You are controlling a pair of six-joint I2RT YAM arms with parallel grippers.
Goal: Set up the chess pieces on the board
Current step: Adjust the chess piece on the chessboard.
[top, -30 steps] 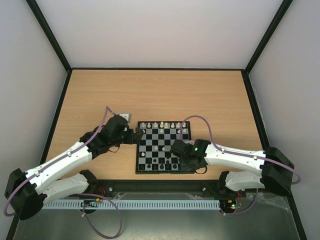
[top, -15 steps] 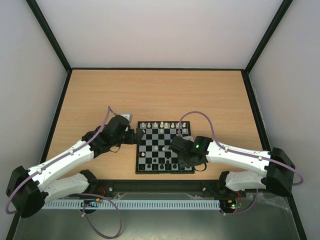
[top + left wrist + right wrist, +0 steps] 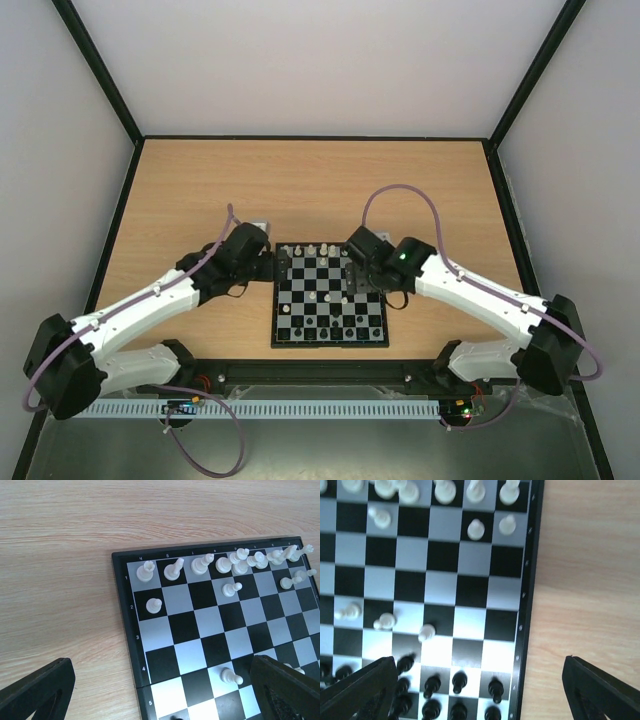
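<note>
The board [image 3: 300, 278] lies at the table's near middle. Cream-white chess pieces [image 3: 326, 249] line its far rows, and black chess pieces [image 3: 325, 327] fill its near rows. In the left wrist view white pieces [image 3: 200, 564] stand along row 1, with single pawns [image 3: 154, 605] further in. Three white pieces [image 3: 385, 621] stand mid-board above the black ones [image 3: 460, 680]. My left gripper [image 3: 272, 265] [image 3: 160, 695] hangs open over the board's left edge, holding nothing. Straddling the board's right edge, my right gripper [image 3: 360, 272] [image 3: 480, 690] is open and empty.
The board's black border [image 3: 526, 580] meets bare wooden tabletop [image 3: 300, 185] on all sides. Black frame rails [image 3: 120, 210] and pale walls enclose the table. Purple cables [image 3: 400, 195] loop above both arms.
My right gripper has opened and swung from the board's near right part to its far right part. The left gripper has drifted slightly farther away, still open.
</note>
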